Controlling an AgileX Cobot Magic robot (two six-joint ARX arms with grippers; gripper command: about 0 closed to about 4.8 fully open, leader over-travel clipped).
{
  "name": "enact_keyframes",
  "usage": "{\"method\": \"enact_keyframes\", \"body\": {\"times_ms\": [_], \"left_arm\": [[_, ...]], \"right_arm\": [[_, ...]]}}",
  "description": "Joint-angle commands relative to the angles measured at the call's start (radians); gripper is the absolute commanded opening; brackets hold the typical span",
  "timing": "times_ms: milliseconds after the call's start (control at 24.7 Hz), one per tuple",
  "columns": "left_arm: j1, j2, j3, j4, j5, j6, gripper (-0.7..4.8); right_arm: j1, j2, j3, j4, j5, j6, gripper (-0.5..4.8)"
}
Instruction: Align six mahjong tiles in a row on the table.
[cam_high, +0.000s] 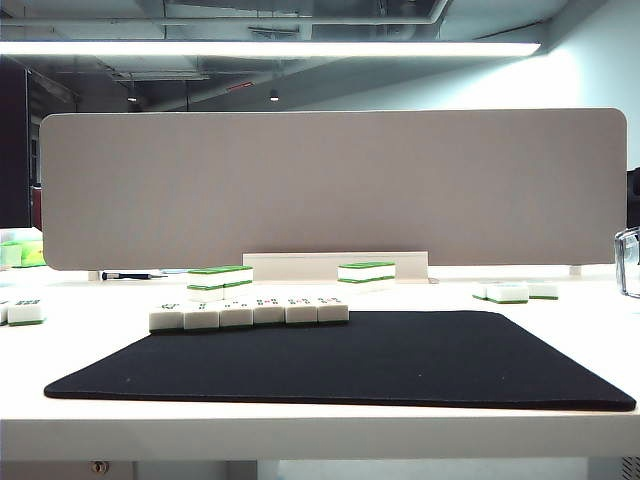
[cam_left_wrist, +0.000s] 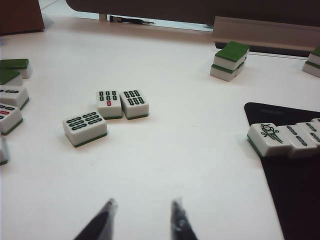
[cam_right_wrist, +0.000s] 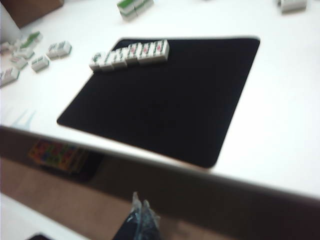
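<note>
Six mahjong tiles (cam_high: 249, 312) lie side by side in one row, white with green undersides, along the far left edge of the black mat (cam_high: 350, 360) on the white table (cam_high: 300, 420). The right wrist view shows the same row (cam_right_wrist: 130, 54) far off. The row's end tile with a bird mark (cam_left_wrist: 270, 139) appears in the left wrist view. My left gripper (cam_left_wrist: 143, 206) hovers over bare table short of the row, open, with nothing between its fingertips. My right gripper (cam_right_wrist: 140, 204) hangs off the table's front edge, shut and empty. Neither gripper appears in the exterior view.
Three loose tiles (cam_left_wrist: 109, 103) lie ahead of the left gripper. Double stacks with green tops (cam_high: 220, 280) (cam_high: 366, 272) stand behind the mat. More tiles lie at the far right (cam_high: 512, 292) and far left (cam_high: 25, 311). A grey partition (cam_high: 330, 185) closes the back.
</note>
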Motion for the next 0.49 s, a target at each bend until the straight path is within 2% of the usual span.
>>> {"method": "enact_keyframes", "body": {"times_ms": [41,162,324,486], "left_arm": [[-0.001,0.000,0.001,-0.012,0.002,0.004,1.43],[-0.001,0.000,0.001,-0.012,0.002,0.004,1.43],[-0.001,0.000,0.001,-0.012,0.002,0.004,1.43],[-0.001,0.000,0.001,-0.012,0.001,0.004,1.43]], "right_arm": [[0.000,-0.014,0.003,0.145,0.002,0.022,-0.01],[0.000,-0.014,0.003,0.230,0.042,0.021,-0.01],[0.000,-0.014,-0.011,0.337,0.178,0.023,-0.01],[0.000,-0.014,-0.085,0.492,0.238,0.043,-0.01]]}}
